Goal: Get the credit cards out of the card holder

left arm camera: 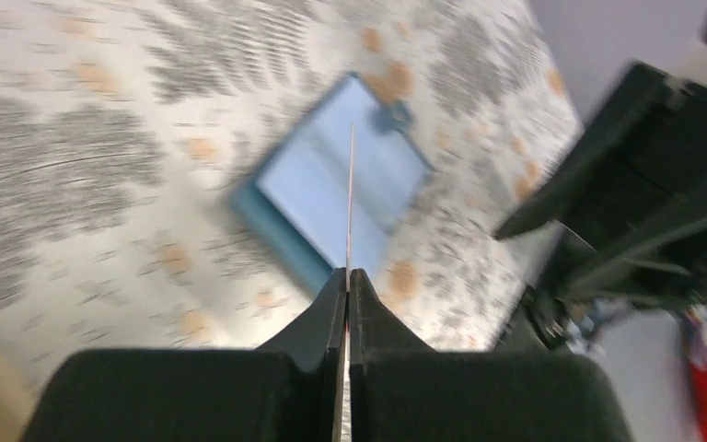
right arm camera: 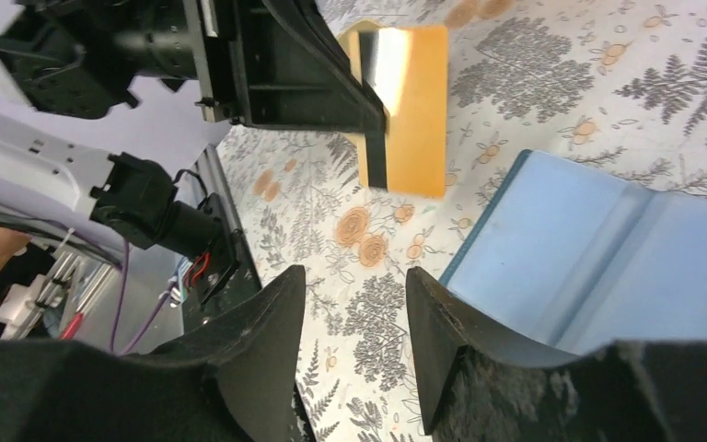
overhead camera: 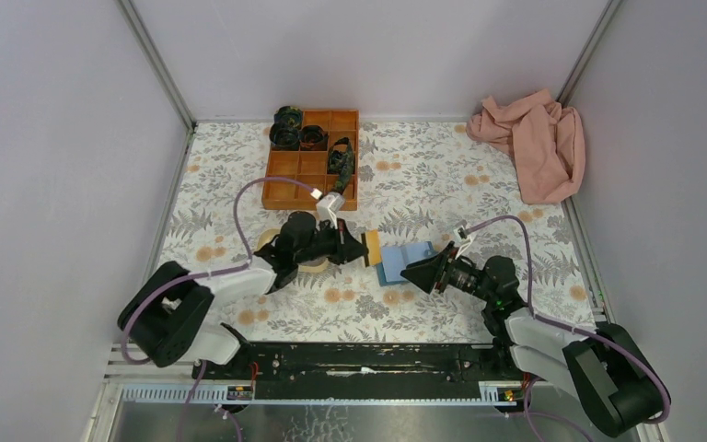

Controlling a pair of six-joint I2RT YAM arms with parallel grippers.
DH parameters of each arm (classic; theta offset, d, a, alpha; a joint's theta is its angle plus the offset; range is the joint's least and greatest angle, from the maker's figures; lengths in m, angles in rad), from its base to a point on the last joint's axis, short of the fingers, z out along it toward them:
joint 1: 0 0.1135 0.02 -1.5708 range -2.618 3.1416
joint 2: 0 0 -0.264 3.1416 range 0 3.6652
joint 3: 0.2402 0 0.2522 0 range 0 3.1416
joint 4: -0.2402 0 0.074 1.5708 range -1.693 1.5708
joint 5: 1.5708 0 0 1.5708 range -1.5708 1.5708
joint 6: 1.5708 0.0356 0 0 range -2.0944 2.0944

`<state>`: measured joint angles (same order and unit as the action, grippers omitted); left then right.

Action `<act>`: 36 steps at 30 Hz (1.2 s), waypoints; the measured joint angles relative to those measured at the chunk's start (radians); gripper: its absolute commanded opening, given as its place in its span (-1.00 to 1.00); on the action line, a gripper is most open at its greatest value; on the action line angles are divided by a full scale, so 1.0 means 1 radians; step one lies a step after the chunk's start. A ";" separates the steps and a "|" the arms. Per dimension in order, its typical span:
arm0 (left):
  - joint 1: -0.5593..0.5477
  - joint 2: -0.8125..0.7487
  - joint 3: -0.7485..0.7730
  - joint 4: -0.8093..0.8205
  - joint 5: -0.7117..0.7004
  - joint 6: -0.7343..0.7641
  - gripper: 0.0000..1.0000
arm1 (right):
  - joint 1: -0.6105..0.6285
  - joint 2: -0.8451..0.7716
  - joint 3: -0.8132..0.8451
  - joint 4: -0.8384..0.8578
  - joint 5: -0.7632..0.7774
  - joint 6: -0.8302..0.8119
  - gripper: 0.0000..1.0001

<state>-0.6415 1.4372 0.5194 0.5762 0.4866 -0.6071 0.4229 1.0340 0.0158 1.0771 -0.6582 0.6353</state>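
The light-blue card holder (overhead camera: 408, 260) lies open on the floral table, and also shows in the left wrist view (left arm camera: 318, 180) and the right wrist view (right arm camera: 608, 258). My left gripper (overhead camera: 365, 249) is shut on a tan credit card (overhead camera: 374, 249) and holds it just left of the holder, clear of it. The card shows edge-on between the fingers (left arm camera: 350, 198) and flat in the right wrist view (right arm camera: 414, 120). My right gripper (overhead camera: 416, 273) is open and empty (right arm camera: 354, 304). One of its fingers (right arm camera: 456, 322) is over the holder's near edge. Other cards are not visible.
An orange compartment box (overhead camera: 306, 170) with dark rolled items stands at the back. A pink cloth (overhead camera: 534, 143) lies at the back right. A pale yellow round object (overhead camera: 316, 267) is partly hidden under my left arm. Walls close in both sides.
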 measured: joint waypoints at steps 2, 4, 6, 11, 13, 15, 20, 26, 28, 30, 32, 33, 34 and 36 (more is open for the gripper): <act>0.001 -0.056 0.000 -0.092 -0.124 0.016 -1.00 | 0.000 -0.022 0.001 -0.042 0.027 -0.015 0.04; 0.001 -0.121 0.001 -0.184 -0.255 0.031 -1.00 | 0.000 -0.026 0.002 -0.071 0.045 -0.027 0.04; 0.001 -0.195 0.003 -0.272 -0.391 0.038 -1.00 | 0.000 -0.023 0.002 -0.091 0.052 -0.032 0.04; 0.001 -0.291 0.077 -0.521 -0.636 0.032 -1.00 | 0.000 0.021 0.007 -0.101 0.055 -0.033 0.03; 0.002 -0.289 0.143 -0.636 -0.707 0.023 -1.00 | 0.000 0.035 0.013 -0.101 0.054 -0.033 0.03; 0.002 -0.280 0.215 -0.745 -0.769 0.009 -1.00 | 0.000 0.042 0.016 -0.101 0.052 -0.033 0.03; 0.001 -0.271 0.278 -0.895 -0.914 -0.015 -1.00 | 0.000 0.042 0.017 -0.101 0.048 -0.033 0.03; -0.026 -0.213 0.335 -1.085 -1.106 -0.051 -1.00 | 0.000 0.044 0.021 -0.116 0.048 -0.033 0.03; -0.052 -0.182 0.375 -1.149 -1.174 -0.067 -1.00 | 0.000 0.050 0.023 -0.116 0.047 -0.033 0.03; -0.068 -0.148 0.407 -1.197 -1.225 -0.084 -1.00 | 0.000 0.056 0.028 -0.116 0.047 -0.033 0.03; -0.078 -0.114 0.427 -1.233 -1.259 -0.096 -1.00 | 0.000 0.057 0.031 -0.116 0.047 -0.033 0.03; -0.080 -0.091 0.436 -1.251 -1.272 -0.101 -1.00 | 0.000 0.057 0.032 -0.116 0.047 -0.033 0.03; -0.083 -0.065 0.442 -1.267 -1.284 -0.107 -1.00 | 0.000 0.057 0.033 -0.117 0.047 -0.033 0.03; -0.085 -0.008 0.451 -1.300 -1.304 -0.118 -1.00 | 0.000 0.057 0.033 -0.119 0.047 -0.033 0.03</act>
<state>-0.7261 1.4292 0.9703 -0.7238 -0.8173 -0.7254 0.4229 1.0912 0.0486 0.9585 -0.6113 0.6022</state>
